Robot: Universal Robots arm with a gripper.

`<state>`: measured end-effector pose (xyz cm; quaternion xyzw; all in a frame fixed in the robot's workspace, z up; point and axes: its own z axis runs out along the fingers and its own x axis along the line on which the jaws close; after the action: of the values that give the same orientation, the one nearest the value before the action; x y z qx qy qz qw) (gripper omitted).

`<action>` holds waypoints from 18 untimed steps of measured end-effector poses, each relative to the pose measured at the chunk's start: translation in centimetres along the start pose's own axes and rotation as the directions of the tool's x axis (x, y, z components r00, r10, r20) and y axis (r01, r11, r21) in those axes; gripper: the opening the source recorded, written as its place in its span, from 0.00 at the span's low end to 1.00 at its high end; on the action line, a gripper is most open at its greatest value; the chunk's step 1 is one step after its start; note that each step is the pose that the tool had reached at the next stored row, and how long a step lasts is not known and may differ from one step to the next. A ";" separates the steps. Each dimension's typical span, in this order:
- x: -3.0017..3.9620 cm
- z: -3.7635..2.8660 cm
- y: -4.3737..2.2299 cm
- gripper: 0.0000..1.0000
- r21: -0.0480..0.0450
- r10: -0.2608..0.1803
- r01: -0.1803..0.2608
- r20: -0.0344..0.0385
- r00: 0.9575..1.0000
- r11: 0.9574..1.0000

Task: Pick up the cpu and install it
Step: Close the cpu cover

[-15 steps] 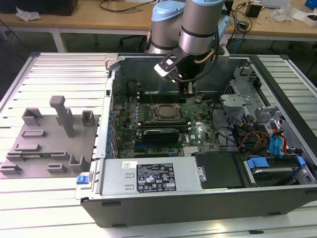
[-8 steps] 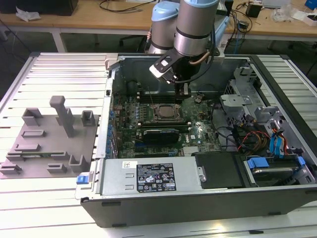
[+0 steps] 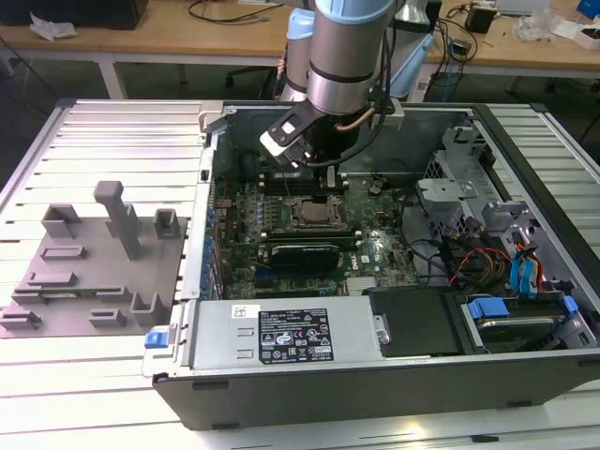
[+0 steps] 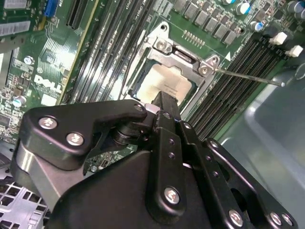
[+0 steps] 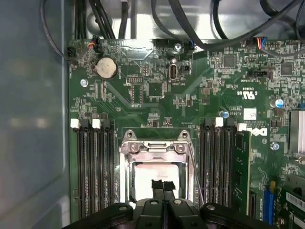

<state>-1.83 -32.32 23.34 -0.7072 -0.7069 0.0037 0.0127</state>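
While my hand [image 5: 163, 185] hovers, fingers pressed together on nothing, the square cpu [image 5: 147, 176] lies flat, pale face up, just beneath it inside the socket frame [image 5: 155, 148], memory slots [image 5: 93, 167] flanking.

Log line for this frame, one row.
cpu: lying in socket | gripper: shut, over cpu, contact unclear

A pale, ribbed metal table [image 3: 112, 127] carries two things. An open computer case [image 3: 375, 380] lies across its middle. A grey plastic plate [image 3: 84, 281] with upright blocks lies flat just beside it, at the exterior view's left.
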 end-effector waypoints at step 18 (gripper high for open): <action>-0.02 -0.01 -0.06 0.11 0.012 -0.379 0.379 0.028 0.925 0.925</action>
<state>-1.89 -32.33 23.35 -0.5571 -0.8303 0.0137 0.0050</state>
